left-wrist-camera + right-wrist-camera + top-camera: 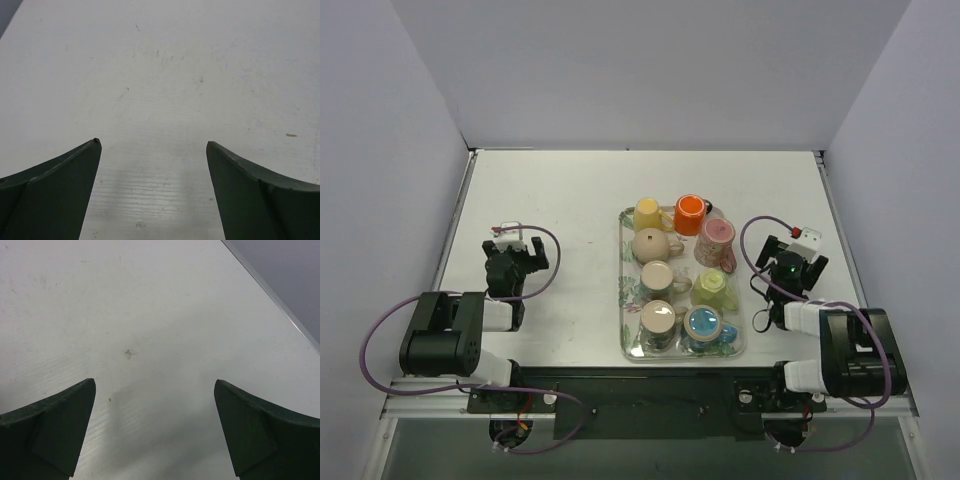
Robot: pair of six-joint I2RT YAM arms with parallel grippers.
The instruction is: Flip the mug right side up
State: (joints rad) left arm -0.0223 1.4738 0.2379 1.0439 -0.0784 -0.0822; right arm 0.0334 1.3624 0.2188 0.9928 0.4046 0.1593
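Overall, scuffed white table point(550, 200), pale grey walls point(650, 70), tray point(630, 292) of mugs point(691, 212).

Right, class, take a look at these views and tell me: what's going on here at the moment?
Nothing is being handled yet. A tray crowded with mugs sits on the table. The left tool and the right tool are both open over bare table, one on each side of the tray, holding nothing. Neither touches a mug. From above it is hard to tell which mug is upside down.
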